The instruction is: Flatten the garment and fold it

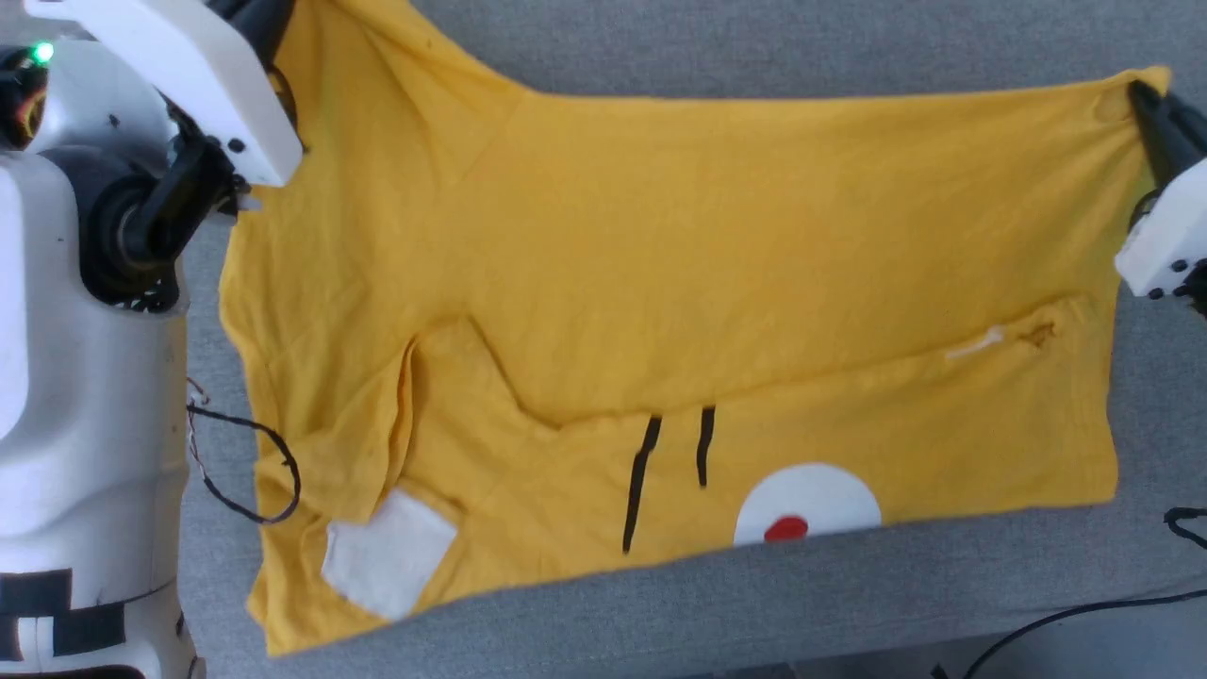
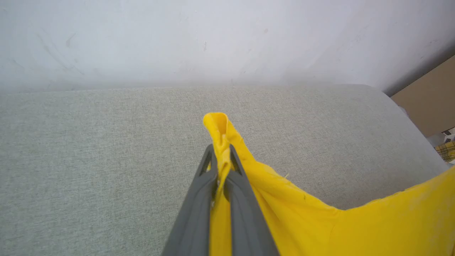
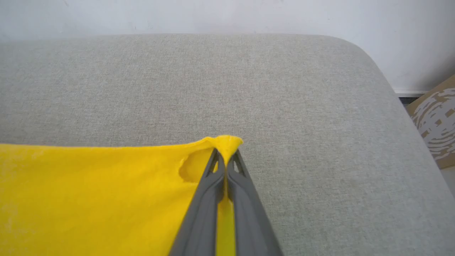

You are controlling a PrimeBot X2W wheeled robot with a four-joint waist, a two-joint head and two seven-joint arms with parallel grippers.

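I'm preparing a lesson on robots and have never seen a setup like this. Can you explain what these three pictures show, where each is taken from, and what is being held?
It is a two-armed robot. The wide picture comes from its head, looking down at a yellow T-shirt spread on a grey padded surface. The other two come from cameras on its wrists, looking along dark fingers. The left gripper is shut on one bunched bit of the shirt's edge; the right gripper is shut on another at the opposite end. The shirt's near part is folded over, showing black stripes and a white patch.

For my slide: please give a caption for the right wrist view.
Right gripper shut on the yellow garment's corner above the grey cushion.
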